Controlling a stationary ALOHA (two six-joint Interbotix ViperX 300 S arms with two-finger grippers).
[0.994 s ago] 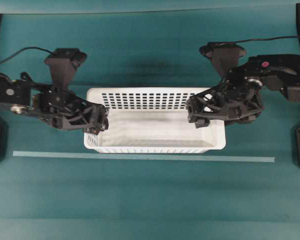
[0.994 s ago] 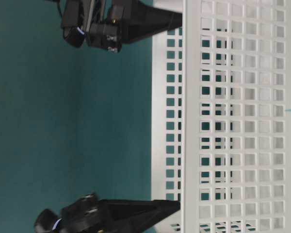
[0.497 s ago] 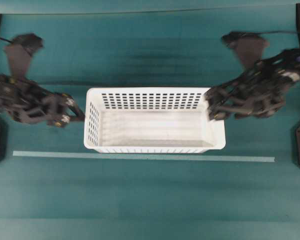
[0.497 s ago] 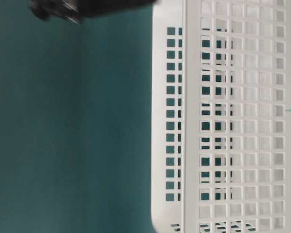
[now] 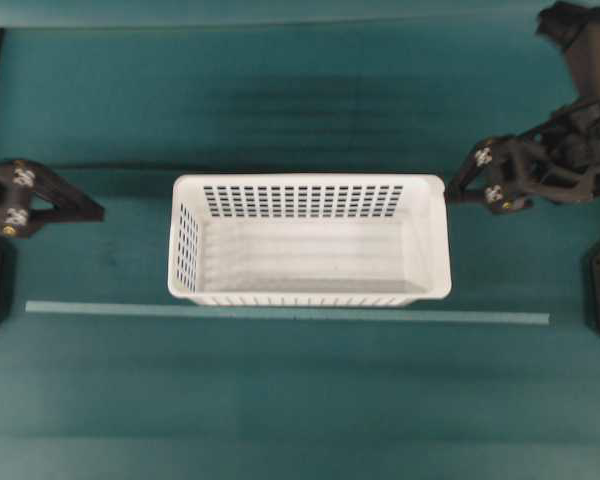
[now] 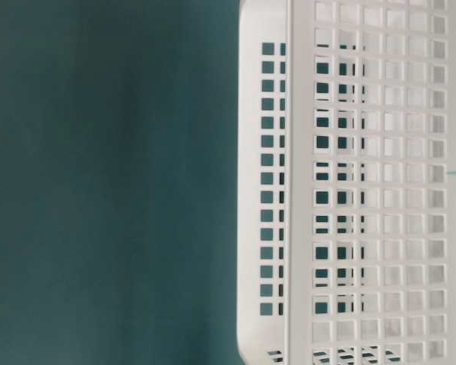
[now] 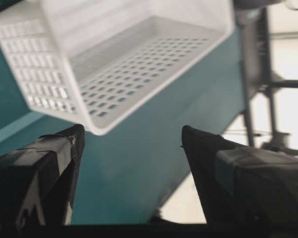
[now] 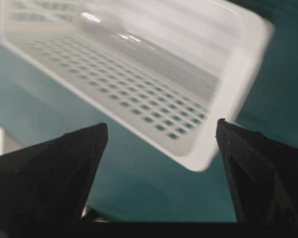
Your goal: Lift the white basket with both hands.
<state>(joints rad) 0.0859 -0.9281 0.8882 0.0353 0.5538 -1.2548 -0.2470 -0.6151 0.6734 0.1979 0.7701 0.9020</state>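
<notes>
On the teal table (image 5: 300, 400), seen from overhead, the white basket (image 5: 310, 297) sits near the middle, mouth up, its long axis running left to right. Along its front wall lies a pale strip of tape (image 5: 500, 318) stuck to the table, parallel to that long axis and just beside the basket's base.

Well apart from the basket's left end, the left claw (image 5: 92, 211) shows at the edge of the overhead view, its black triangular frame pointing toward the basket with the tip clear of the rim. From the left wrist camera its two fingers (image 7: 44, 168) stand wide apart, nothing between them, and the basket hangs in view beyond, tilted by the camera's angle, one corner nearest the gap.

At the right end, the right claw (image 5: 452, 193) reaches in from the upper right. Its tip lies just beside the basket's right rear corner; whether it touches the rim cannot be told from above. The right wrist camera shows its fingers (image 8: 54, 168) spread fully, holding nothing, with the basket's corner ahead of and between them but apart from both.

From table level the basket fills the right side of the rotated view, its walls a grid of small rectangular holes; neither claw appears there.

Small white marks sit on both claw frames, too small to read. No other writing is legible.
</notes>
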